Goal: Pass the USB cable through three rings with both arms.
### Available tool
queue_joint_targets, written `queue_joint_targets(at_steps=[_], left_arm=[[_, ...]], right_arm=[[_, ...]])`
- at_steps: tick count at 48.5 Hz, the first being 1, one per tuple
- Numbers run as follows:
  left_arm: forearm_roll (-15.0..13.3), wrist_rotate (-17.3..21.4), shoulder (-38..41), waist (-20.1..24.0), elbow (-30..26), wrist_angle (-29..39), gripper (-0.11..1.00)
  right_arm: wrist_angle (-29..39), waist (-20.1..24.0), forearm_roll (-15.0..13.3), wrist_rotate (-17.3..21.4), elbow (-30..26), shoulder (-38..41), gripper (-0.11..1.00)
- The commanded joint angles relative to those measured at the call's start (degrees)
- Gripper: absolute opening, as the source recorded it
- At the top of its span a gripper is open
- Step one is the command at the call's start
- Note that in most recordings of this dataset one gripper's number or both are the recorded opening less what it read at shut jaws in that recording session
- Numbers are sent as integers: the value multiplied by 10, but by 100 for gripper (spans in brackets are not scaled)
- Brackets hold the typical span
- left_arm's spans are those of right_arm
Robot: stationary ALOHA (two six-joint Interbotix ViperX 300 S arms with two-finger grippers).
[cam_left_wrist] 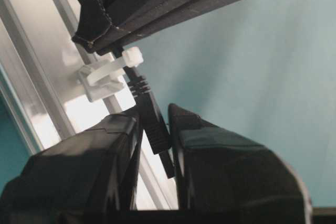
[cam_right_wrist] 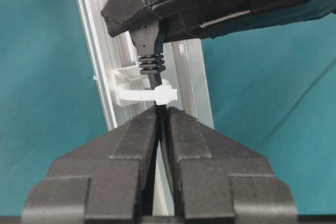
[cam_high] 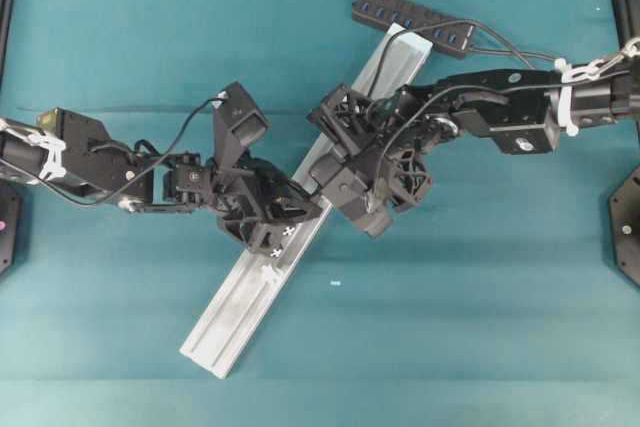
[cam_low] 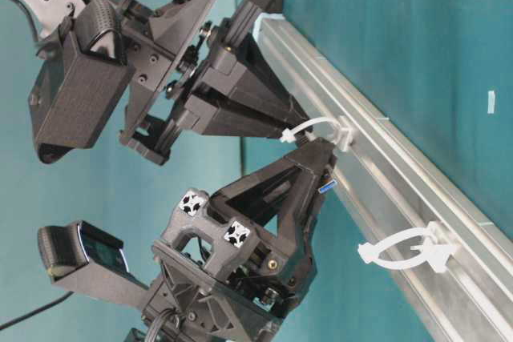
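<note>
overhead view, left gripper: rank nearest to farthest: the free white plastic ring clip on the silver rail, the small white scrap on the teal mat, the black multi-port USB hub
From the left gripper:
1-2. Too close to call: white plastic ring clip, down the rail toward its lower end, and white scrap, on the mat beside the rail.
3. Black multi-port USB hub, beyond the rail's top end.

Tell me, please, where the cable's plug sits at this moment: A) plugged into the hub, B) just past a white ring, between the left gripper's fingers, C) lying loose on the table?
B: in the left wrist view the plug has come through the white ring and sits between the left gripper fingers.
</note>
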Motion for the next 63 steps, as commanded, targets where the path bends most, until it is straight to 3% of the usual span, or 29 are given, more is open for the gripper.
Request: queue_joint_targets(at_steps=[1, 21, 38, 42, 49, 53, 55, 63], left_arm=[[2, 1, -4, -5, -11, -4, 18], [2, 0, -4, -5, -11, -1, 17], [2, -11, -4, -5, -11, 11, 15], [2, -11, -4, -5, -11, 11, 14], [2, -11, -5, -5, -10, 11, 12], [2, -11, -6, -6, -6, 11, 12], [2, -12, -6, -7, -4, 11, 12], [2, -18, -24, -18, 12, 11, 12]], right_arm=[[-3, -1, 3, 1, -6, -1, 8], [-24, 4, 2, 2, -4, -2, 8], [4, 4, 2, 20, -3, -5, 10], [16, 3, 2, 20, -3, -7, 23], [19, 2, 2, 26, 1, -17, 67], [11, 2, 2, 36, 4, -27, 87], [0, 1, 2, 45, 6, -34, 91], [-21, -2, 2, 85, 19, -49, 86]])
